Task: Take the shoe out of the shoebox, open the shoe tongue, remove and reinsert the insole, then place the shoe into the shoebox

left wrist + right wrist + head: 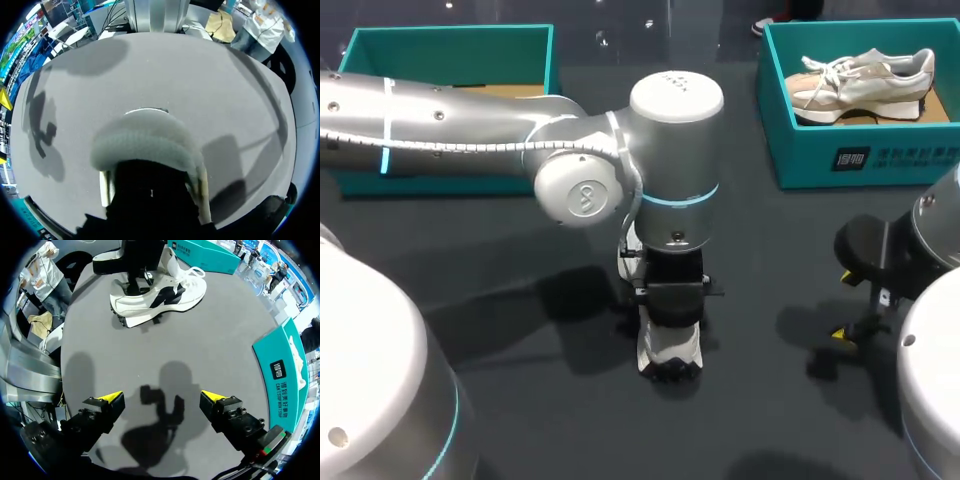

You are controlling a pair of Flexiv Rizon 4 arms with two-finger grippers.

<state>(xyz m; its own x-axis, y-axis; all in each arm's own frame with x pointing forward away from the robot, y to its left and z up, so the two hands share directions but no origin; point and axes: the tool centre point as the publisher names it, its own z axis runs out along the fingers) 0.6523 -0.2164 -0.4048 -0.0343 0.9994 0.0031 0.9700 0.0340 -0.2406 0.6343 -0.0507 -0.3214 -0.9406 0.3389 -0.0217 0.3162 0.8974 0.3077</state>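
Left gripper (669,310) is sitting on the shoe (165,292), grip unclear; right gripper (161,396) is hanging wide open, shoe lying crosswise well ahead.

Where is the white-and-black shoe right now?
In the head view the white-and-black shoe sits on the table near its middle, directly under the left hand. The teal shoebox with a beige shoe is farther back on the right.
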